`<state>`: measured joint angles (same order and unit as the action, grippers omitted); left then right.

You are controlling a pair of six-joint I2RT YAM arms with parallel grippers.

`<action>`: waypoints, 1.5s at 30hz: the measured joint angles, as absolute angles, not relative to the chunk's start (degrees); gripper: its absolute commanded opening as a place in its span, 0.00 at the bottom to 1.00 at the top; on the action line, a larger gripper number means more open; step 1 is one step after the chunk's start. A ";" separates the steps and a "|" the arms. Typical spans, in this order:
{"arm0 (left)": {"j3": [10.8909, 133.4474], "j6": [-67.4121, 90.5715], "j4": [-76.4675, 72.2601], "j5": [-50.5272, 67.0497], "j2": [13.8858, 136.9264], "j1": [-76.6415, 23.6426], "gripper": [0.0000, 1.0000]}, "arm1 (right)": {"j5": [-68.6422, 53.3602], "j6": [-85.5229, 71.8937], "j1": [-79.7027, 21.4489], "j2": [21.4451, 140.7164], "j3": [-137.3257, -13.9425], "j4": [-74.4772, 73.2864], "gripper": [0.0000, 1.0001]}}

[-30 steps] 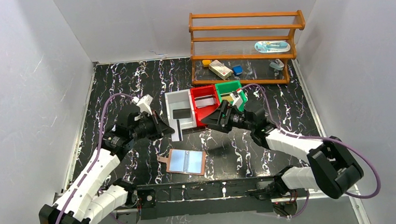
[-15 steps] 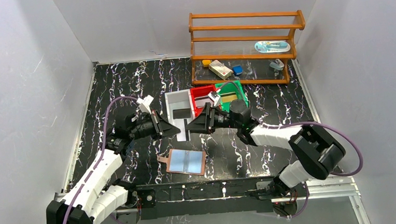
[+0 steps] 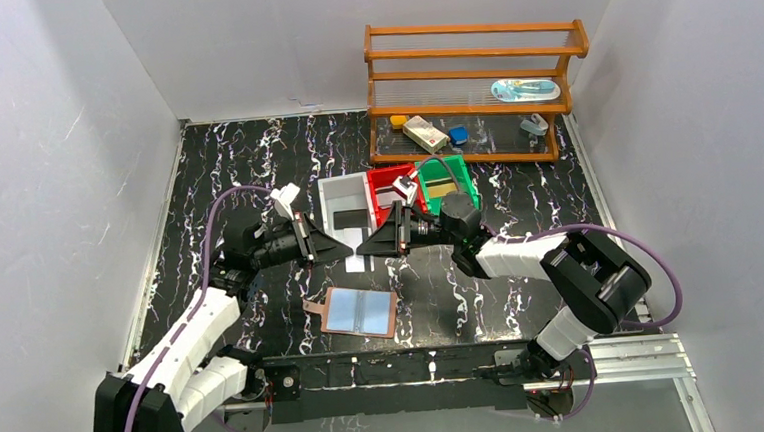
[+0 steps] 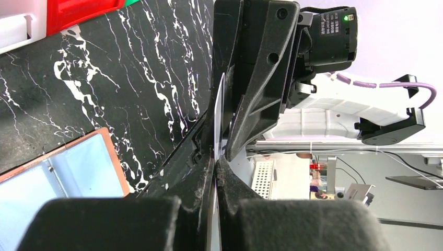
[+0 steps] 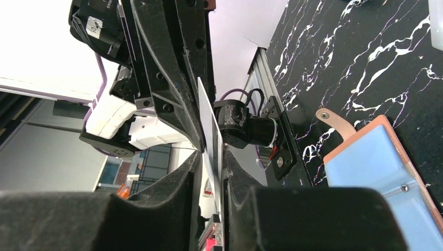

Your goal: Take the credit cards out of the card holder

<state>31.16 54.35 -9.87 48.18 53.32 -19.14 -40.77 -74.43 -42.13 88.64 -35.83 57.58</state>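
The thin whitish plastic credit card (image 5: 208, 123), clamped tight in the left gripper (image 4: 215, 166), has been straddled by the right gripper (image 5: 212, 177), its jaws narrowed around it, contact unclear, suggesting a handover.

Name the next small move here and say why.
Probably close the right hand fully on the card before the left hand lets go. The left pinches the card in mid-air. The right flanks it, but a firm grip isn't clear.
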 measured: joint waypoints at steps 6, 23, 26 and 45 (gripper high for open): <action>30.50 56.18 -13.52 49.45 55.05 -18.81 0.03 | -41.39 -74.94 -40.88 88.58 -35.77 57.98 0.10; 34.89 43.53 12.53 31.99 53.76 -18.17 0.98 | -22.41 -48.01 -34.92 81.65 -55.00 3.95 0.01; 35.68 40.97 18.06 25.34 53.60 -18.17 0.98 | -13.23 -39.44 -33.80 82.19 -63.42 -8.88 0.01; 40.03 29.71 28.32 3.49 42.54 -18.17 0.98 | 4.62 -5.08 -33.89 97.67 -79.31 -21.50 0.03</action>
